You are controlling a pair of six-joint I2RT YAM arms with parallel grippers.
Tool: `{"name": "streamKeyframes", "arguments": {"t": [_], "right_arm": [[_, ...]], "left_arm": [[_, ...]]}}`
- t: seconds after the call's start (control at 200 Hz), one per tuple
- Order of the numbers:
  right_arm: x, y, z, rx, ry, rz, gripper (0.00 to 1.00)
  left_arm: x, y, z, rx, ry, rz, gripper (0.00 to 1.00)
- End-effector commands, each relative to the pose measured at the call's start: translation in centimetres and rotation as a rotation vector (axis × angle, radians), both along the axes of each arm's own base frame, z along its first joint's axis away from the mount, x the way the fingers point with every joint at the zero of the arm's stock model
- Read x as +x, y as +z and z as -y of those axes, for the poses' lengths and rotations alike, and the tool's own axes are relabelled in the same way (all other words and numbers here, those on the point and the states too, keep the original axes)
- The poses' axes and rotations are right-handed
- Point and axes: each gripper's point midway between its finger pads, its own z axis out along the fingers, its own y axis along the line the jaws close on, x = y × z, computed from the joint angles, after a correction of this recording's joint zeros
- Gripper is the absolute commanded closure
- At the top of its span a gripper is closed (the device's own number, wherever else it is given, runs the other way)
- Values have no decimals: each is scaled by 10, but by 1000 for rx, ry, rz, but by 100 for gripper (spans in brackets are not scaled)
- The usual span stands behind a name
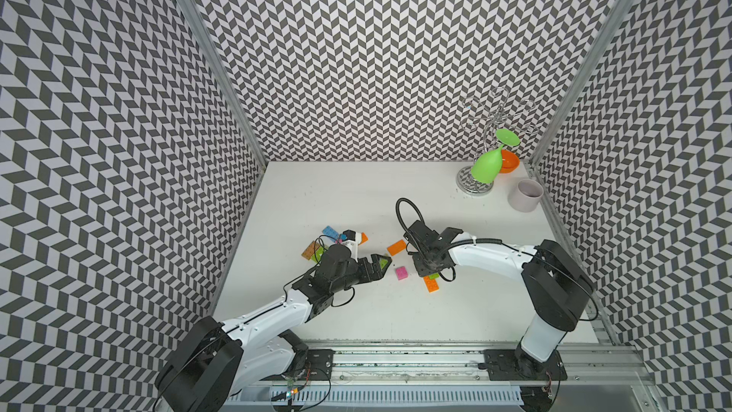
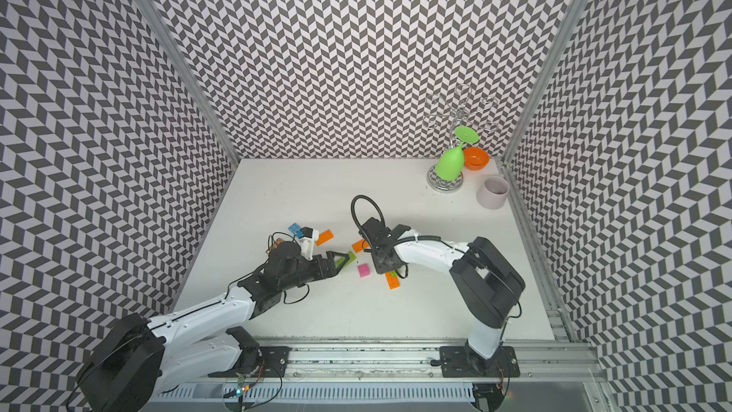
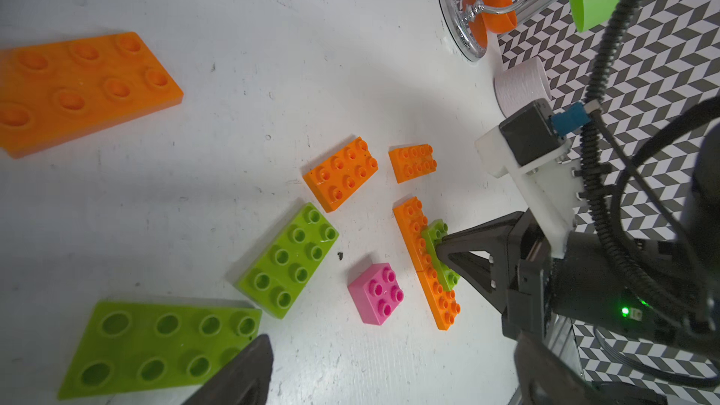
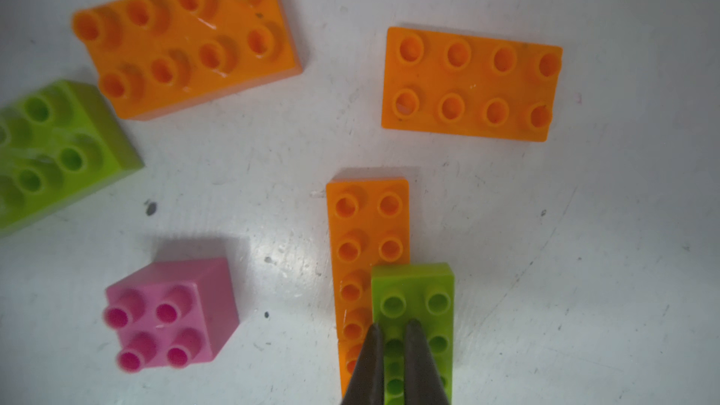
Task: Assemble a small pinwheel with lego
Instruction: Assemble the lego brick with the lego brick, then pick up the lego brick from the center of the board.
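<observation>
Brick (image 4: 413, 298), lime, glossy, studded, stacked on orange strip (image 1: 431, 284) lower centre, pressed by clenched right gripper (image 4: 394, 331), left gripper (image 1: 385, 267) released.

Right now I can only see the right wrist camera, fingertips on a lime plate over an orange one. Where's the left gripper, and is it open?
Observer: The left gripper is open, apart from the lime plate, with the pink brick between them.
Operator: What's cut off at my frame's edge?
Observer: A second orange plate continues the first orange plate end to end; the lime plate bridges their seam.
Operator: Any blue pieces?
Observer: One blue brick, on the table just beyond the left arm.
</observation>
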Motion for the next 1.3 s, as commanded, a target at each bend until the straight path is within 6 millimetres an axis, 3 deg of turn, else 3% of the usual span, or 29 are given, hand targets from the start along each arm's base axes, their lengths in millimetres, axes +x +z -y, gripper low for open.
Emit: {"name": "streamKeyframes", "arguments": {"t": [0.0,0.125,0.305,0.581,0.951,1.152,1.297], "right_arm": [[-66,-74,57,-255,16,-292,90],[-59,-54,43,-180,8,-254,90],[-57,-37,49,-184,-12,-217,90],[-30,2,15,-52,-14,-129,88],[-5,48,-12,62,-7,-31,67],[27,77,-12,196,-41,70,59],[51,71,-12,213,-27,65,63]], "left_arm": [[-1,6,-2,-11,-9,26,4],[-2,8,-3,-10,-8,31,4],[-2,10,2,-19,-28,31,4],[-3,15,5,-23,-40,41,4],[-1,25,5,-16,-42,63,4],[14,35,0,-7,-17,99,4],[38,44,3,-1,-18,126,4]]}}
